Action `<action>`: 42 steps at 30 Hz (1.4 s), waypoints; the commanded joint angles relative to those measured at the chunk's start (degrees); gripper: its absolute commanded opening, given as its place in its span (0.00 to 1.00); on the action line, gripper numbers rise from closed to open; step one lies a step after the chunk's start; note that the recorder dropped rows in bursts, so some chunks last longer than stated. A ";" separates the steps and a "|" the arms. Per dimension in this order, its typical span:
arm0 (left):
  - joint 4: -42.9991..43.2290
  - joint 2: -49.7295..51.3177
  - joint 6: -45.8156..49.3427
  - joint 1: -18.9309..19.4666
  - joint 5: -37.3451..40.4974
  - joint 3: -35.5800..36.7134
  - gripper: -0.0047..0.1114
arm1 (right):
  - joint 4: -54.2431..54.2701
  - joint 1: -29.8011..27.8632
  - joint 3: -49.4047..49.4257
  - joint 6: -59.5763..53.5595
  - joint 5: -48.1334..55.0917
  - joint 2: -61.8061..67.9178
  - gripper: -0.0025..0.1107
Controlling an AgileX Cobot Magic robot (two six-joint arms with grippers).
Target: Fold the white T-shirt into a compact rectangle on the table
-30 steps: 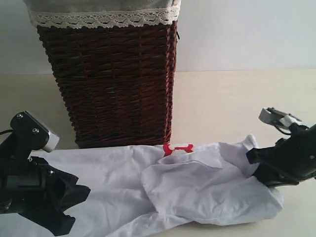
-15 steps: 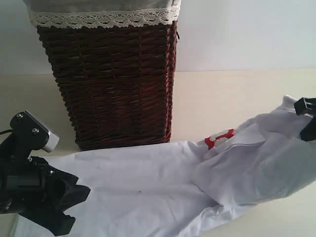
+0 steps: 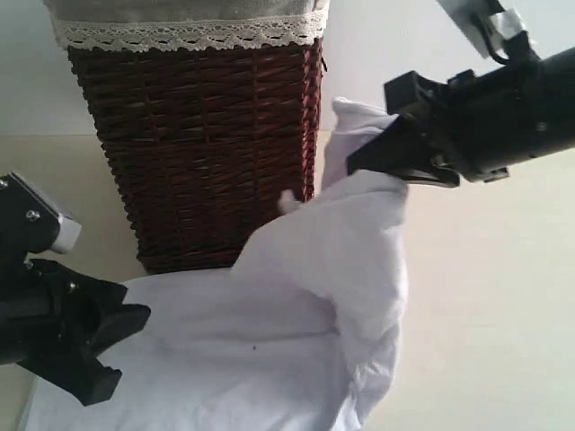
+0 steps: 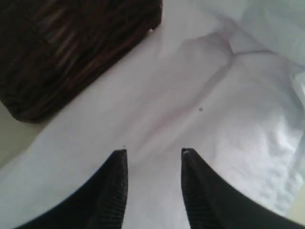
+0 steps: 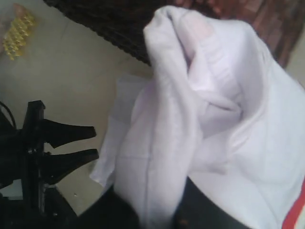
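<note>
The white T-shirt (image 3: 260, 359) lies spread on the table (image 3: 485, 296) in front of the basket. Its right part is lifted in a hanging fold. My right gripper (image 3: 361, 163) is high up beside the basket's right edge, shut on a bunch of the shirt's cloth (image 5: 200, 95), which hides the fingertips in my right wrist view. A strip of red lettering (image 5: 296, 212) shows at the frame's corner. My left gripper (image 3: 115, 352) hovers low over the shirt's left part (image 4: 200, 109). My left gripper (image 4: 153, 153) stands open, with only flat cloth below the gap.
A tall dark wicker basket (image 3: 207, 153) with a lace-trimmed liner (image 3: 189, 34) stands at the back, touching the shirt's far edge. A small yellow coiled thing (image 5: 18, 31) lies on the table beyond the basket. Bare table stretches to the right.
My right gripper has risen from the table's right side and swung left toward the basket, dragging the shirt's right part up. The red lettering has gone out of the exterior view. The left arm shifted slightly.
</note>
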 commanded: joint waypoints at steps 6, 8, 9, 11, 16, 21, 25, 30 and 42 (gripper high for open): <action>-0.03 -12.29 4.25 -0.26 13.56 4.06 0.37 | 14.54 16.13 -0.73 -7.66 -14.00 7.81 0.02; -0.03 -14.54 6.29 -0.26 15.09 5.59 0.37 | 19.16 19.75 -1.72 -12.06 -14.27 10.34 0.02; -0.03 -15.58 6.27 -0.26 16.27 6.17 0.37 | 21.79 21.69 -2.67 -13.87 -13.86 11.85 0.02; -0.03 -17.42 6.27 -0.26 18.71 6.45 0.37 | 26.53 25.34 -5.09 -16.53 -14.40 14.62 0.02; -0.03 -21.39 6.27 -0.26 19.78 6.99 0.37 | 31.90 32.83 -12.60 -22.52 -17.18 20.82 0.21; -0.03 -24.34 7.42 -0.26 20.79 8.91 0.37 | 22.51 33.94 -16.76 -16.94 -17.13 21.31 0.60; -0.03 -25.24 7.42 -0.26 20.49 8.91 0.37 | -3.02 32.16 -16.76 4.65 -21.57 18.24 0.53; -1.50 -21.63 7.31 -0.26 8.54 8.49 0.36 | -55.42 31.88 -16.51 44.84 -11.13 16.92 0.49; -2.18 16.23 -3.42 -0.26 7.49 -0.72 0.04 | -61.43 31.88 -10.83 42.57 -8.82 23.56 0.02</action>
